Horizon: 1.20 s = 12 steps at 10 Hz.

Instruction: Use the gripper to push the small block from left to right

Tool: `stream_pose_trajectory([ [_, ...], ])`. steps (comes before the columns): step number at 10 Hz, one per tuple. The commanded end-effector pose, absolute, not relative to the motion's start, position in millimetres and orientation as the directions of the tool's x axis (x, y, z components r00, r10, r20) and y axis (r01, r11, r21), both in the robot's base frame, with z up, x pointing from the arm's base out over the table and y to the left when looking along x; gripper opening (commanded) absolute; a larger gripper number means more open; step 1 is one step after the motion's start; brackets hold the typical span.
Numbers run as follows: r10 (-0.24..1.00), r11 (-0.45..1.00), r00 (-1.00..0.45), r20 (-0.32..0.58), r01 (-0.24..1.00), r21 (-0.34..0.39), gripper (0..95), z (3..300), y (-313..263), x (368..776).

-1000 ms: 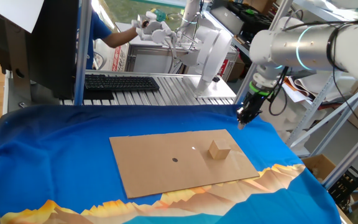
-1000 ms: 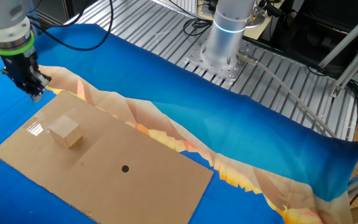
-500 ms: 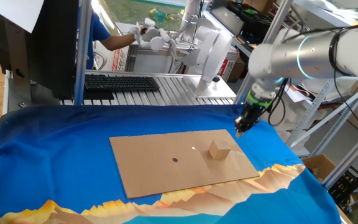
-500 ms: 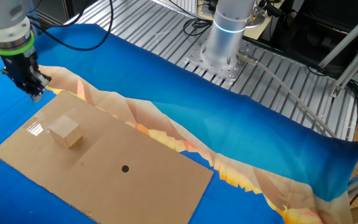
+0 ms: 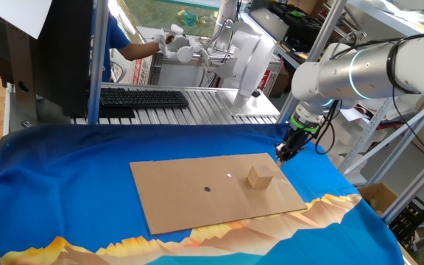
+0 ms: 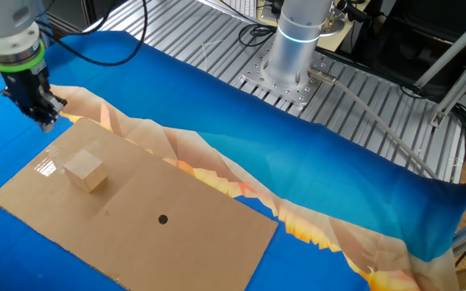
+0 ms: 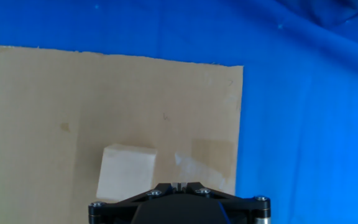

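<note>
Brown cardboard (image 5: 197,188) lies on the blue cloth (image 5: 65,184). The small block (image 5: 259,177) sits on it. My gripper (image 5: 282,152) hangs near, fingers pinched together.

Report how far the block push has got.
Done: only the approach, with the gripper hanging near the far corner of the cardboard sheet. In hand: it hovers beside the small block, apart from it, as the other fixed view shows. Left: contact and the whole push; the block sits on the sheet near the black dot.
</note>
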State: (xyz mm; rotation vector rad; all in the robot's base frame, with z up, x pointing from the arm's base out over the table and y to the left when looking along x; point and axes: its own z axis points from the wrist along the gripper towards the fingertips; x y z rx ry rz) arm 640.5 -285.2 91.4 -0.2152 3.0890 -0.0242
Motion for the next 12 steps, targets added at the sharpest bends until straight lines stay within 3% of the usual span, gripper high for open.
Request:
stream_pose_trajectory([
  [1, -0.135, 0.991, -0.990, -0.043, -0.134, -0.022, 0.0, 92.2, -284.7, 639.5],
  [4, -0.122, 0.992, -0.992, -0.020, -0.121, -0.030, 0.0, 92.2, -284.7, 639.5],
  [9, -0.076, 0.996, -0.990, 0.118, -0.080, -0.028, 0.0, 92.2, -284.7, 639.5],
  [10, -0.024, 0.999, -0.999, 0.048, -0.025, -0.020, 0.0, 92.2, -284.7, 639.5],
  [12, -0.058, 0.997, -0.997, 0.049, -0.060, -0.050, 0.0, 92.1, -284.8, 639.6],
])
